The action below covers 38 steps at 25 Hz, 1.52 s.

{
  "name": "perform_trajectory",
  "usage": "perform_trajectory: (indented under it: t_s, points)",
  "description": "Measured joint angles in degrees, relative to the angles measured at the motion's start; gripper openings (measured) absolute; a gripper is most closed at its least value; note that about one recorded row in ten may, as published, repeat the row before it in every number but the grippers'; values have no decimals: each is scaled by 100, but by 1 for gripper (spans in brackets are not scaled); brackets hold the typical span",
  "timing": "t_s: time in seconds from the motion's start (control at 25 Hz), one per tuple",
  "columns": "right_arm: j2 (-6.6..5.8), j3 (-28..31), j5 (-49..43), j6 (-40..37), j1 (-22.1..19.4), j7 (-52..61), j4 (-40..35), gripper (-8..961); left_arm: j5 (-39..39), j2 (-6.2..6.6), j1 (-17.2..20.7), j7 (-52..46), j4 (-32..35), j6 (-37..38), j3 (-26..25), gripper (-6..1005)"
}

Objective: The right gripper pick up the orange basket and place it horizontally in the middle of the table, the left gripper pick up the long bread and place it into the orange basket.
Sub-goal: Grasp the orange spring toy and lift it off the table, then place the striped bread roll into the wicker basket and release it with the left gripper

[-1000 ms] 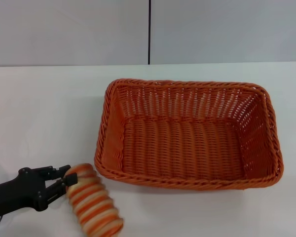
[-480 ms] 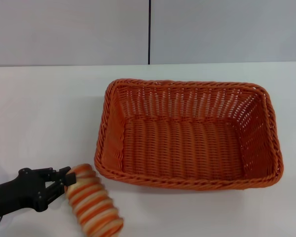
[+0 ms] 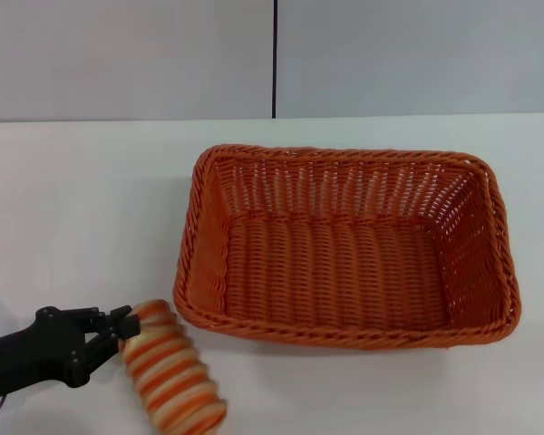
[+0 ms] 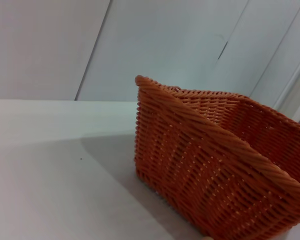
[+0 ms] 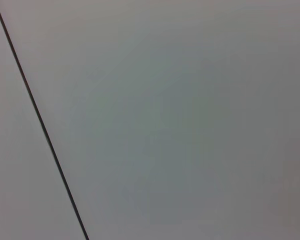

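Long bread: you have the striped loaf [image 3: 172, 379] lying on the table at the near left, angled so one end points toward the near edge and the other toward the basket's near-left corner, just short of it.
Left gripper: your black claw [image 3: 116, 332] comes in low from the near left, and its prongs sit against the far-left end of the loaf. From the head view you cannot tell whether they are clamped on that end or only touching it.
Orange basket: it [image 3: 344, 245] sits with its long side across the middle of the table, open side up and nothing in it; the left wrist view shows its corner [image 4: 220, 165] close ahead.
Table: the white top [image 3: 82, 199] runs back to the grey wall [image 3: 127, 54].
Right gripper: not in any view; its wrist camera sees only the wall [image 5: 180, 120], so that arm looks to be held clear.
Step in hand: the basket placement looks done, and you are on the bread pickup.
Next move: confirm a firm pinch across the loaf's end, lift it clear of the braided rim, carry it right and away over the basket, then let go low inside.
Watch for: an end grip may let the loaf droop and catch the rim.
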Motion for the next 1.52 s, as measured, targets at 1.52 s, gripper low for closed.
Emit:
perform_trajectory:
  t_s: [1.52]
  points:
    - [-5, 7, 135, -70, 55, 0, 167, 402, -367, 253, -147, 42, 141, 1332, -3166, 101]
